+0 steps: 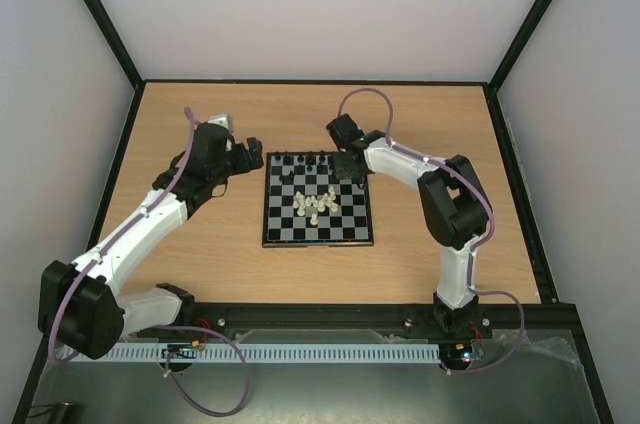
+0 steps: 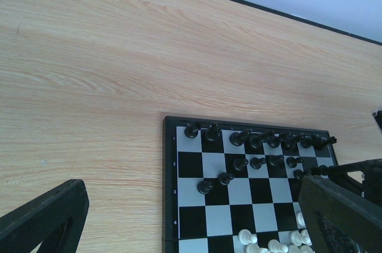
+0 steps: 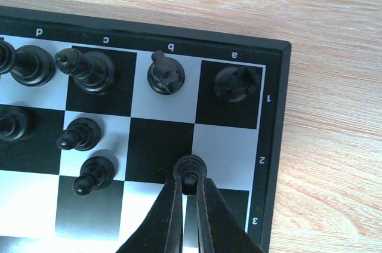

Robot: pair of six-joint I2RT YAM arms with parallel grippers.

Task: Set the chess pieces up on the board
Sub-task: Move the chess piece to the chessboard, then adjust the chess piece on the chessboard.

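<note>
Since the table [image 1: 200, 274] carries the board [image 1: 345, 232] flat between the two arms, either claw can reach it. The right claw [image 3: 190, 184] is working over the far corner. The left claw [image 1: 250, 151] hangs just off the opposite border.

Left claw: jaws spread wide, nothing in them. Probably parked off the squares so the arms don't crowd each other.

White pieces [image 1: 315, 206]: a loose huddle mid-board, on the arm-base side of the right claw, none on a home row. Likely waiting until black is sorted.

Black back rank, just ahead of the right claw's tips along the board edge: rook [image 3: 237, 83] in the corner, knight [image 3: 166, 74] next to it, then bishop [image 3: 89, 68]. Each stands upright on its own square. Two loose pawns [image 3: 80, 133] stand off to the bishop's side of the tips, one behind the other and out of line.

Black pawn [image 3: 190, 166]: pinched at the head between the right claw's closed fingers. It sits over the seam between the two bare second-row squares in front of knight and rook. Can't tell whether its base touches. The high, narrow grip suits such close neighbours. My guess is that it is bound for one of those two squares.
</note>
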